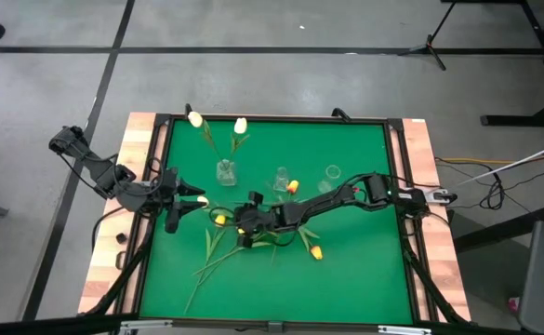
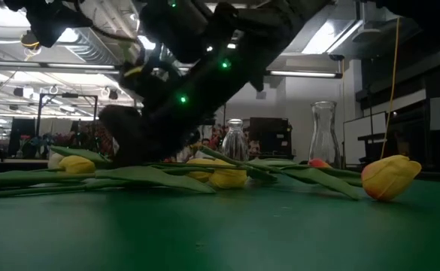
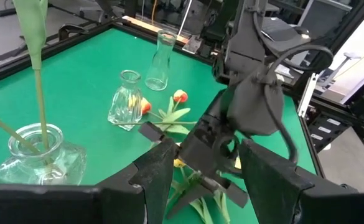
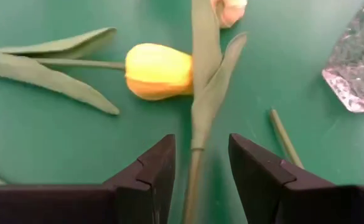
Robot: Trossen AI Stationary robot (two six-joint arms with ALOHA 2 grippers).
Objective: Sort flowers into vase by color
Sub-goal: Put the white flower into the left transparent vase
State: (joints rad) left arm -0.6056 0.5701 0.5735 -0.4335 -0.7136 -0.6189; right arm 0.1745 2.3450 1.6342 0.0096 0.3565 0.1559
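Green felt covers the table (image 1: pixel 364 270), with loose tulips (image 1: pixel 218 251) scattered near its middle. Right gripper (image 4: pixel 200 165) is stretched way across, low over the pile, fingers parted around one green stem (image 4: pixel 192 180) that runs lengthwise between them, not pinched. A yellow tulip (image 4: pixel 158 71) lies crosswise just ahead. Left gripper (image 3: pixel 203 168) waits beside it, partly open, nothing in it.

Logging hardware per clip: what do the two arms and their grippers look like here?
Both arms are black and jointed. The right arm carries a white-and-orange patch near its base, and the low view shows small green lights on an arm. Black cables loop beside the right gripper. The left gripper has two dark, flat, angular fingers.
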